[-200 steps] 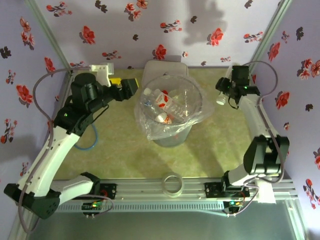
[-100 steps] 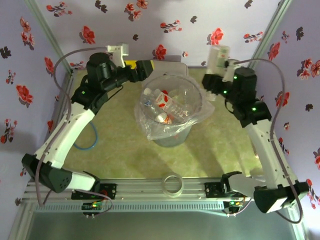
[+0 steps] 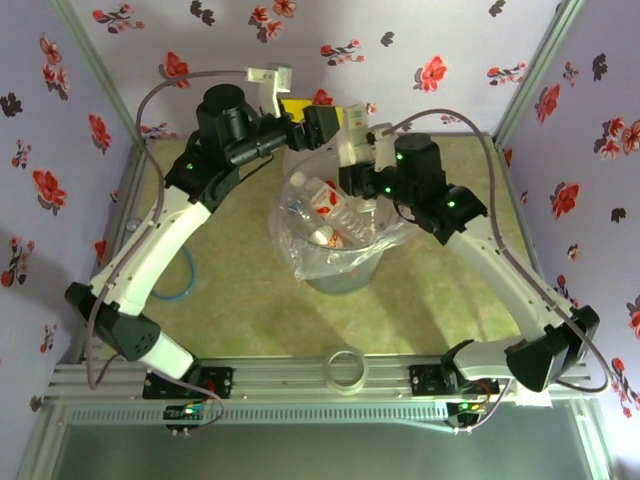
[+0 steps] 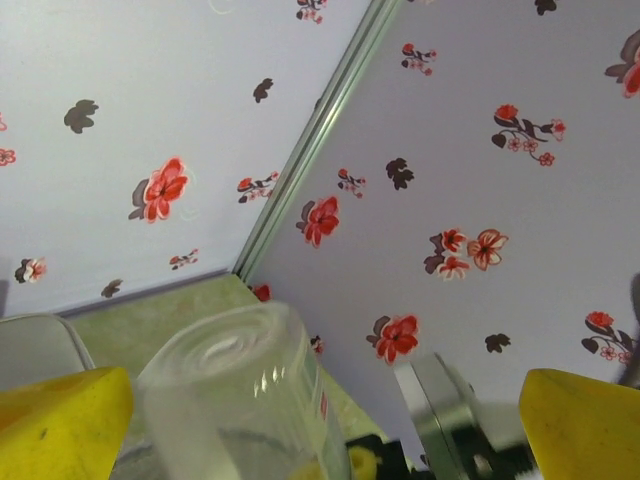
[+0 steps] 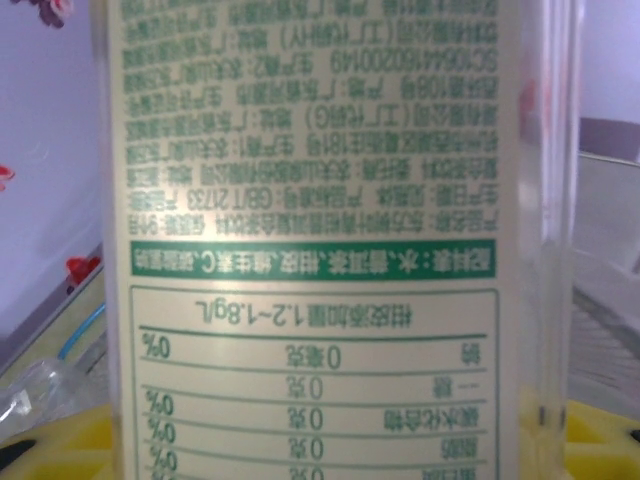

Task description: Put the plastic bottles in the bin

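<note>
Both arms had swung inward over the last second, from the table's outer sides to meet above the far rim of the bin (image 3: 345,275). Right gripper (image 3: 362,162) was clamped on a green-and-white-labelled bottle (image 3: 354,140), brought from the far right corner and held over that rim; in the right wrist view its label (image 5: 310,250) read upside down between yellow pads (image 5: 50,450). Left gripper (image 3: 325,122) stood just beside that bottle with its jaws spread wide, gripping nothing; the left wrist view showed a clear bottle base (image 4: 240,380) between the parted fingers (image 4: 60,420), nearer the left one. Several bottles (image 3: 325,205) lay inside the bag-lined bin at mid-table. Surface: a mottled olive-green mat (image 3: 250,320), with a blue cable (image 3: 185,285) looped at its left side. Enclosure: lilac walls (image 3: 130,60) printed with red and dark flowers, joined at aluminium corner posts (image 3: 540,65); a clear ring (image 3: 346,368) sat on the near rail (image 3: 280,385)
</note>
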You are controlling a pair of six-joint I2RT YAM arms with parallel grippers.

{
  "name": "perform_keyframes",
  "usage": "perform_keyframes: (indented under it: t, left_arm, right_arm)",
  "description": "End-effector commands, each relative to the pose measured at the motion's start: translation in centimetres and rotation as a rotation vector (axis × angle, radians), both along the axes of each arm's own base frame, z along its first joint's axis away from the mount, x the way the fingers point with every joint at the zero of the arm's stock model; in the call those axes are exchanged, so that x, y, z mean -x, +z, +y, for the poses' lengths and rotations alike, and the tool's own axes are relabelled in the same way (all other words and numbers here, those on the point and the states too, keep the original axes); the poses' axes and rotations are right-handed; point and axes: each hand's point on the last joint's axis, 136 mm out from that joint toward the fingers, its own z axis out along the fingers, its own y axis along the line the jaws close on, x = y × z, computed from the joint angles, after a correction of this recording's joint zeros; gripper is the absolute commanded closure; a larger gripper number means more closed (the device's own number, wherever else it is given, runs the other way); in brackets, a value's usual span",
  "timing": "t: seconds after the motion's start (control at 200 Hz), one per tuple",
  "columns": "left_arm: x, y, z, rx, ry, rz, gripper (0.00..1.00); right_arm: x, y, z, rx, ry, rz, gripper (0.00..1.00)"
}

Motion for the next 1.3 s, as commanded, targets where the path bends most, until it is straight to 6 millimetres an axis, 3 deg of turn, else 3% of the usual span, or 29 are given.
perform_keyframes:
  t: [0.0, 0.18, 0.375, 0.635, 0.85, 0.92, 1.035, 1.185, 1.29]
  left_arm:
    - [-0.7, -0.4, -1.1, -0.007, -0.023, 0.025, 0.0]
    - [-2.2, -1.6, -1.8, -0.026, 0.001, 0.075, 0.0]
    - [-1.6, -1.7, -2.4, -0.01, -0.05, 0.089, 0.0]
    - [-1.1, -1.3, -3.2, 0.022, -0.109, 0.096, 0.31]
    - [-1.3, -1.0, -3.5, 0.05, -0.123, 0.086, 0.47]
    - [-1.5, -0.9, -3.5, 0.058, -0.123, 0.074, 0.49]
    - [-1.9, -0.7, -3.5, 0.067, -0.116, 0.045, 0.49]
    - [-2.7, -0.5, -3.1, 0.06, -0.077, -0.005, 0.51]
    - [-3.3, -0.5, -2.8, 0.028, -0.038, -0.053, 0.53]
  right_arm:
    - [0.1, 3.3, 0.7, -0.028, 0.018, -0.123, 0.76]
    - [0.6, 3.7, 1.0, -0.052, 0.04, -0.156, 0.77]
    - [0.5, 4.1, 0.8, -0.029, 0.037, -0.211, 0.74]
    - [-0.1, 3.6, 1.5, 0.003, 0.067, -0.255, 0.71]
    - [-0.8, 3.5, 1.5, 0.023, 0.057, -0.277, 0.67]
    - [-1.0, 3.5, 1.5, 0.028, 0.053, -0.28, 0.59]
    - [-1.1, 3.6, 1.0, 0.043, 0.035, -0.278, 0.39]
    - [-0.6, 4.4, -1.5, 0.033, -0.037, -0.27, 0.11]
    - [0.1, 5.4, -3.7, -0.003, -0.092, -0.276, 0.06]
